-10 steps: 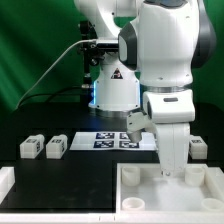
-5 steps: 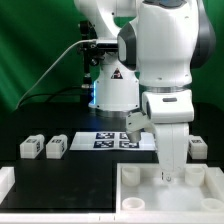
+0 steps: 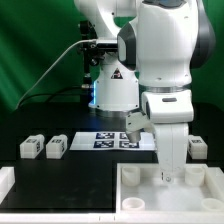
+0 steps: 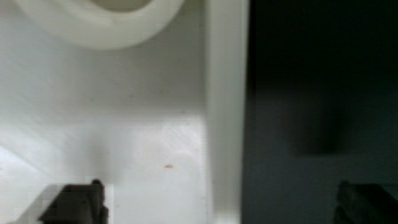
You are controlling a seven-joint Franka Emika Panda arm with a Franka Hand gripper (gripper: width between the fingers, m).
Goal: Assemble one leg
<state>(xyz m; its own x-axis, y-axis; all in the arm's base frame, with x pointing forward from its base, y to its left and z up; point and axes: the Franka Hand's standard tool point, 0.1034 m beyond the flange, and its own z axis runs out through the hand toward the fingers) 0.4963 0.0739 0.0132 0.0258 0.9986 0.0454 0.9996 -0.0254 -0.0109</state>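
Inspector: What are the largest items, placed against the panel?

Technician: The black tabletop [image 3: 40, 175] carries everything. The white arm [image 3: 165, 50] rises behind the panel [image 3: 145, 195] and reaches down over it. The panel is a white square tray lying flat at the near edge of the tabletop. The marker board [image 3: 105, 141] lies flat behind the panel, beyond its corner on the exterior view's left.

Inspector: What is the state of the hand?

Technician: The hand [image 3: 172, 176] points straight down over the far part of the panel. The wrist view shows the hand [image 4: 217, 205] with its two dark fingers [image 4: 71, 203] set wide apart and nothing between them. Below the fingers lie the panel floor [image 4: 107, 120], its rim and a strip of tabletop [image 4: 320, 80]. Whether the fingertips touch the panel cannot be told.

Inspector: Where are the legs?

Technician: Three show, and none is in the hand. The first leg [image 3: 30, 148] and the second leg [image 3: 55, 147] stand side by side on the tabletop, well apart from the panel, behind it toward the exterior view's left. The third leg [image 3: 198, 148] stands just behind the panel's far edge, toward the exterior view's right, beside the arm.

Inspector: Anything smaller?

Technician: A raised white cylinder shows on the panel floor in the wrist view.
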